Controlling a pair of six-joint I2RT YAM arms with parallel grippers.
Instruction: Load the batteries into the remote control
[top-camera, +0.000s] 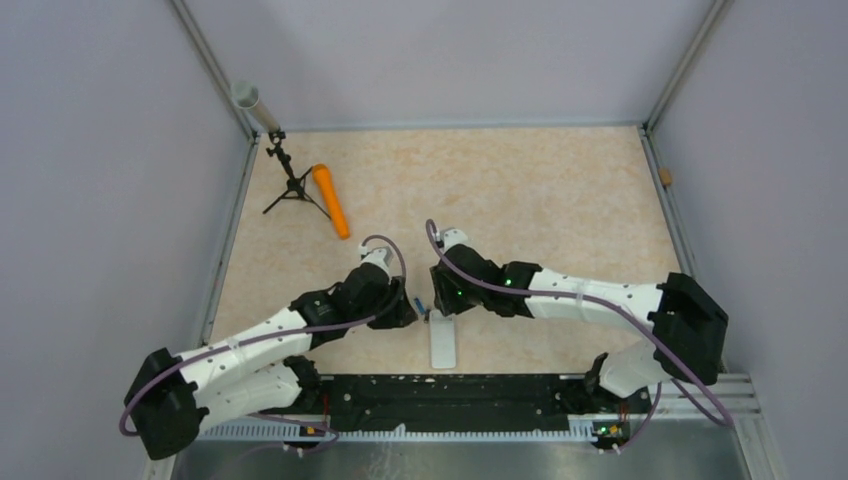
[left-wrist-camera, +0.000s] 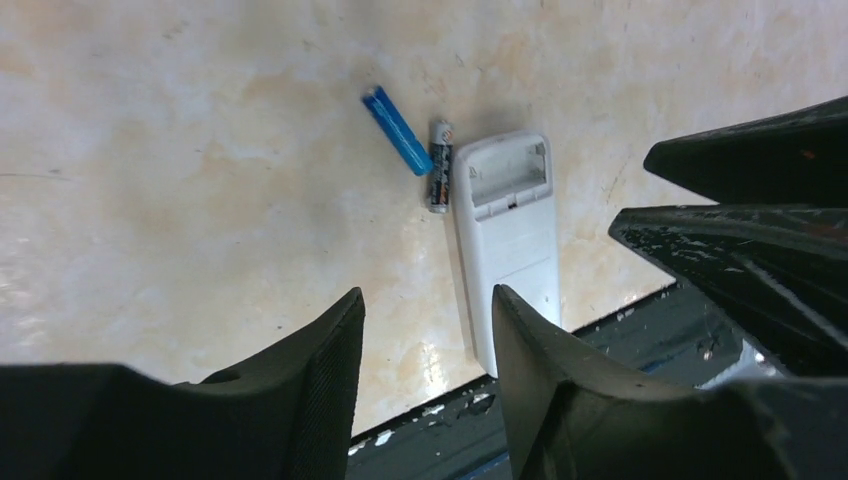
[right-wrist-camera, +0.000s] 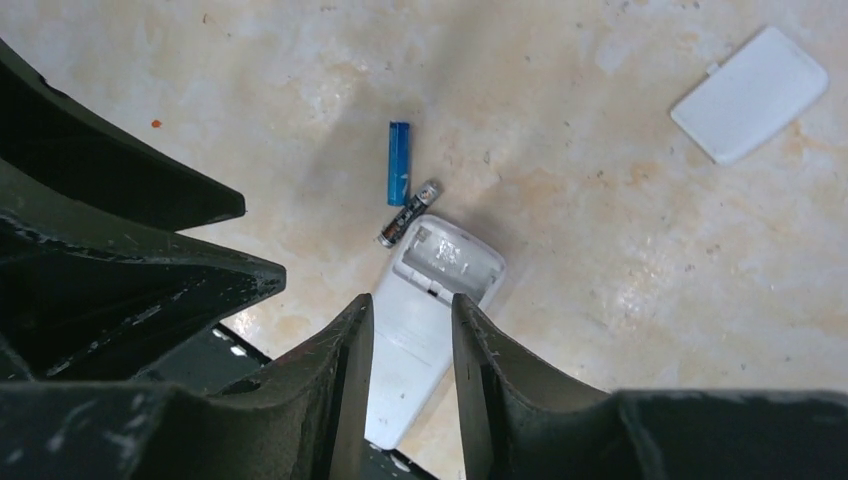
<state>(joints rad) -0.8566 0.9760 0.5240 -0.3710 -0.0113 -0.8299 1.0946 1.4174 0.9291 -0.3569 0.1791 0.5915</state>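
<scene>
1. The remote control (left-wrist-camera: 510, 240) lies back up on the bench (left-wrist-camera: 150, 200), battery recess uncovered.
2. The dark battery (left-wrist-camera: 440, 166) lies just beside the recess end, and the blue battery (left-wrist-camera: 397, 131) angles off it.
3. The left gripper (left-wrist-camera: 425, 390) is parted moderately and the right gripper (right-wrist-camera: 412, 390) narrowly. Both hold nothing.

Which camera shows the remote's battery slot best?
The left wrist view: the remote control lies back up, its battery recess open and squarely seen. The right wrist view shows the recess slanted, the right gripper's fingers crowding the remote. The top external view shows the remote only as a white slab.
</scene>
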